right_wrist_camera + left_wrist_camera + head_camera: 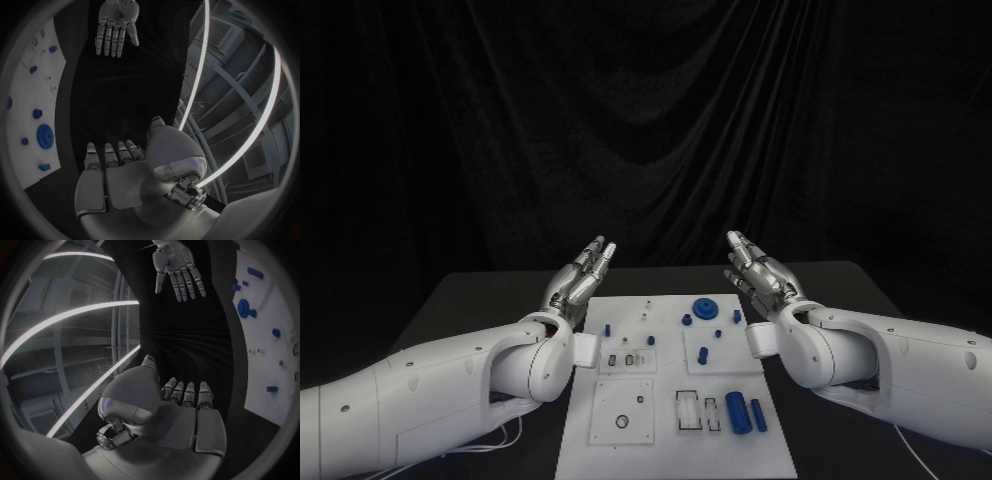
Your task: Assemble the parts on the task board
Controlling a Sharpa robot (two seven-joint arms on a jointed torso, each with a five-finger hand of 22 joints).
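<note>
The white task board [678,400] lies along the middle of the black table [473,300], running from 6 o'clock toward 12. Open tabletop flanks both long edges. The left hand [581,275] hovers at the board's 11 o'clock corner and the right hand [759,272] at 1 o'clock, palms facing, fingers straight, holding nothing. Blue parts [707,308] stand near the far end; two blue cylinders [744,412] lie by the frames at 5 o'clock.

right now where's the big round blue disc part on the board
In the head view the big round blue disc part sits at the far right of the white task board, just inside the right hand, with smaller blue pegs nearer the robot.
</note>
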